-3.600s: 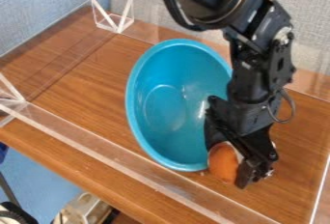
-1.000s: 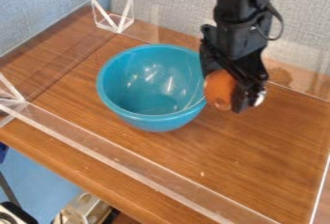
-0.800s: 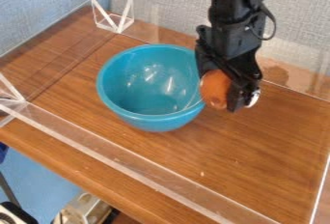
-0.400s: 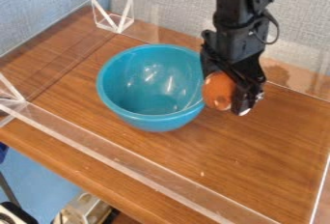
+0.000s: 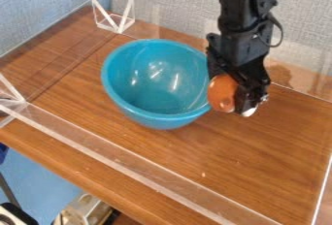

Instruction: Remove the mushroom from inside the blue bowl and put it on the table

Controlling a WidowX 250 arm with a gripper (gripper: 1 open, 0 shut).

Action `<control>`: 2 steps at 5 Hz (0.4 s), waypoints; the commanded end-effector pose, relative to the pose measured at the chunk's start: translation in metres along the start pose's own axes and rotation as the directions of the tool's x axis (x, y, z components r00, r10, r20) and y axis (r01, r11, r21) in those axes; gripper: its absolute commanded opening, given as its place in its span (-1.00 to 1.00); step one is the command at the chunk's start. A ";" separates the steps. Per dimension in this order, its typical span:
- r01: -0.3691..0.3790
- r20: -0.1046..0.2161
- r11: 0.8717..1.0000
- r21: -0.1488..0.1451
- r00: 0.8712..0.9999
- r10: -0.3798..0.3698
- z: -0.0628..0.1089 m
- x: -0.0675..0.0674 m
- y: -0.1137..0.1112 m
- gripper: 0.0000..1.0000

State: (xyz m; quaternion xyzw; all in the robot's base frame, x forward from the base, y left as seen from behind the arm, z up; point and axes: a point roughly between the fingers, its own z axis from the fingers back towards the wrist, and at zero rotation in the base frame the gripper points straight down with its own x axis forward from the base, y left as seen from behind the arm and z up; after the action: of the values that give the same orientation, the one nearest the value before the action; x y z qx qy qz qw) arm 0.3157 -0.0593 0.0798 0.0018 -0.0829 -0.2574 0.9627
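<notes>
Now end effector (image 5: 235, 95) grips glossy orange-brown mushroom (image 5: 224, 93), just right of blue bowl (image 5: 153, 83).

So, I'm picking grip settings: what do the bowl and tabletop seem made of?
The blue bowl looks like glossy plastic, with bright highlights on its inner wall. The table looks like brown wood or wood-grain laminate, faintly reflective; which one can't be told.

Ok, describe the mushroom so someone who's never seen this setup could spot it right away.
Find the blue bowl in the middle of the wooden table. Just off its right rim the black arm's tool points down, and the mushroom sits between its fingers. It is the only small, rounded orange-brown thing there, far smaller than the bowl.
</notes>
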 end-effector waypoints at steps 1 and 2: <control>-0.016 0.049 1.000 0.013 0.999 0.015 0.012 0.007 0.000 -1.00; -0.023 0.050 1.000 0.002 0.998 0.023 0.012 0.007 -0.009 -1.00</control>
State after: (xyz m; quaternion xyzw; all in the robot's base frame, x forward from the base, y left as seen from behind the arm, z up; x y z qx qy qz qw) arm 0.3109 -0.0682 0.0759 -0.0055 -0.0801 -0.2479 0.9655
